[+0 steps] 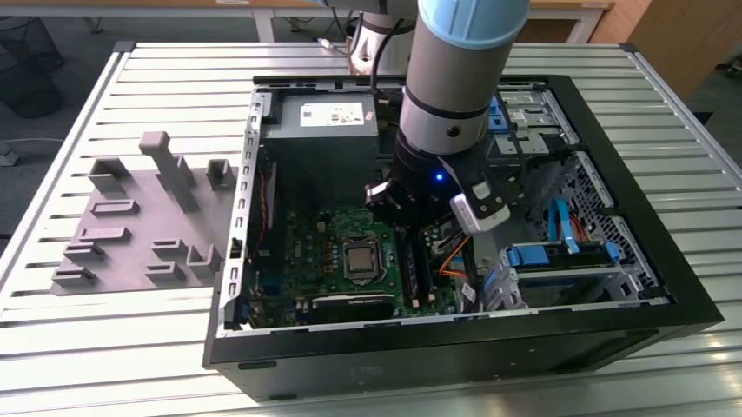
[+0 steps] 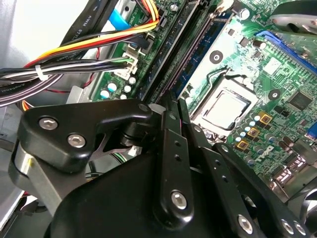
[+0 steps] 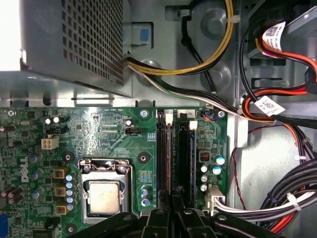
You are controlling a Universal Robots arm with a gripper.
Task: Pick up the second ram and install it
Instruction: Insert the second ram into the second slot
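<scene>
Gripper (image 3: 171, 201) jaws together over second ram (image 3: 184, 161) in mobo (image 3: 114, 144) slot.

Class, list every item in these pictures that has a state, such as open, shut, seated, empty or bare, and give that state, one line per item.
Computer case: side panel off, interior exposed.
Processor: seated in its socket, bare, no cooler on it.
Ram: standing on edge in a slot beside the processor.
Hand: fingers together, low over the ram slots.
Grey holder: on the table beside the case, slots empty.
</scene>
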